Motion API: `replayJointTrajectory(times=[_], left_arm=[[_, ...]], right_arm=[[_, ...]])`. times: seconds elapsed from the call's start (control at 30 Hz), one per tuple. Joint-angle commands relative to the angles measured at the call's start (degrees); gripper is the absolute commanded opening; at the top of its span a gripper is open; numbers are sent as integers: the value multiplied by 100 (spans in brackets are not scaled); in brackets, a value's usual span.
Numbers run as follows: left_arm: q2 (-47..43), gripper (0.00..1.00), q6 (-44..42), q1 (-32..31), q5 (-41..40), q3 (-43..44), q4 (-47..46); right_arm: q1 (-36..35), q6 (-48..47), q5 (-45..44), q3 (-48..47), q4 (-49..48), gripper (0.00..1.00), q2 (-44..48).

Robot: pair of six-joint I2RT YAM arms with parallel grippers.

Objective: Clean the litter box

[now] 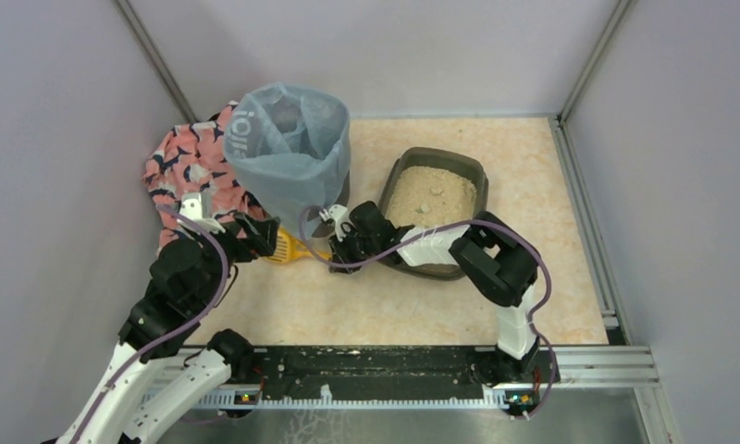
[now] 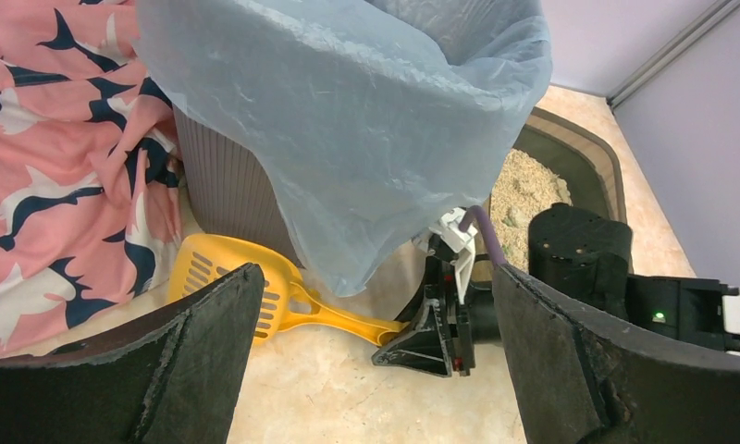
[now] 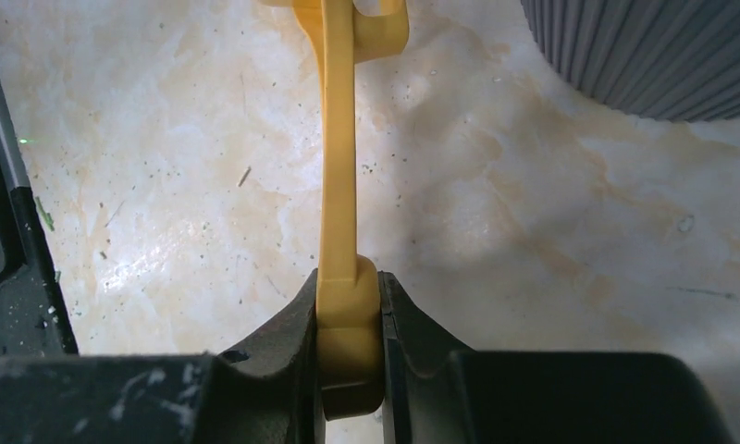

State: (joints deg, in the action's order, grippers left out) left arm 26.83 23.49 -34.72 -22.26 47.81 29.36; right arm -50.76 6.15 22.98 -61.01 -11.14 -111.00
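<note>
1. Down at six o'clock in the top view, both arm bases sit on the black rail at the near edge of the counter.
2. From there the left arm reaches up toward eleven o'clock. The right arm bends back toward nine o'clock, and its wrist crosses over the near left corner of the litter box.
3. I see the right jaws clamped on the end of the yellow scoop's handle, one finger pressed to each side. The rest of the handle runs away across the speckled counter.
4. The scoop lies flat, with its slotted head at the nine o'clock end, close to the foot of the bin.
5. The left jaws stand spread wide with nothing between them, hanging well above the scoop head.
6. Behind the scoop is the ribbed grey bin, with its light blue bag draped over the rim and partway down the wall.
7. The litter box sits just beside the bin at its three o'clock, around one o'clock from the counter's middle. It holds beige litter with a couple of pale lumps on top.
8. At ten o'clock, a pink patterned cloth is bunched against the bin and the left wall.
</note>
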Motion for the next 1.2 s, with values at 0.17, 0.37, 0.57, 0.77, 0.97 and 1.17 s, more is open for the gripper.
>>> replayJointTrajectory(times=[0.17,0.37,0.57,0.77,0.97,1.17], left_arm=[[93,99,95,3,238,-204,-395],[215,99,-11,8,329,-187,-639],[450,99,-204,7,392,72,-819],[622,99,-241,8,590,198,-994],[586,99,-217,8,762,115,-1036],[619,99,-124,1,1012,123,-1075]], right_arm=[[77,-192,-299,374,507,0,1414],[50,-460,-202,703,1172,0,2160],[-105,-572,-545,1390,1929,0,3006],[-303,-151,-1142,1747,2326,0,3887],[-303,198,-2973,1508,3474,0,5069],[-233,246,-4492,889,4700,0,5248]])
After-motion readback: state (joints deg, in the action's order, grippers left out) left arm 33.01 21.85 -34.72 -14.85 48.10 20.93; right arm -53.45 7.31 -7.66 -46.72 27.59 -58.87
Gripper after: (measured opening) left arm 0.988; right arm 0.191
